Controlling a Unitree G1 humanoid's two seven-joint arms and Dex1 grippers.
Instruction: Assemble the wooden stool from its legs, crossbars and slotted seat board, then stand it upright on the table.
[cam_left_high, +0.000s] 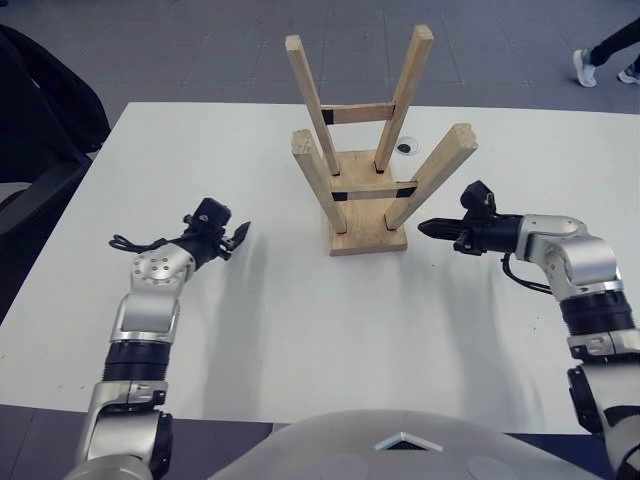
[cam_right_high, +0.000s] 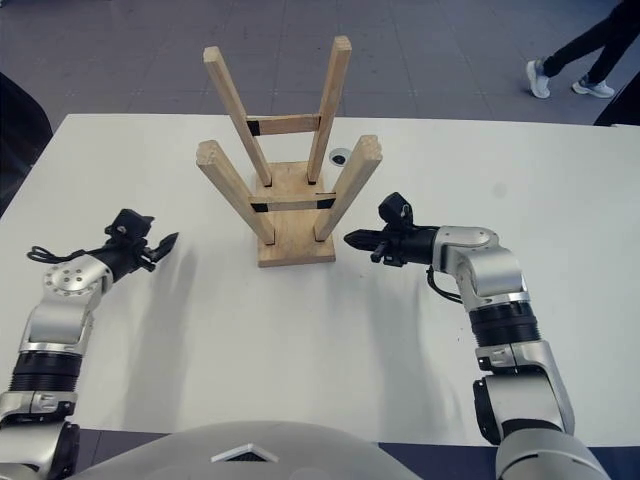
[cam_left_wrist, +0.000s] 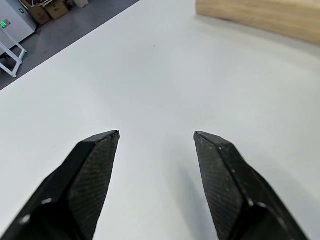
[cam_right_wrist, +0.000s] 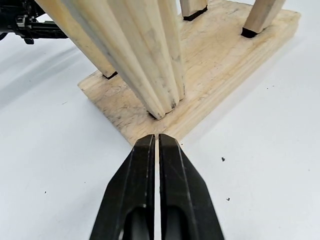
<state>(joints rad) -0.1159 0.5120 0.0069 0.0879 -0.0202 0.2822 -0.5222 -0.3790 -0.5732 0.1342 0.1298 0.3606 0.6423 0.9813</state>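
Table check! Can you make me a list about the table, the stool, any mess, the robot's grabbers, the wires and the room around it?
Surface: white table, flat.
Job's things: stool put together but upside down; seat board flat on the table, four legs pointing up, two crossbars joining them in pairs.
Clutter: small dark round thing on the table behind the stool.
Grippers: left gripper open, over the table left of the stool; right gripper shut, tip close to a seat board corner.
Cables: black cable at the left wrist; second cable by the right forearm.
Surroundings: grey floor; boxes on it.
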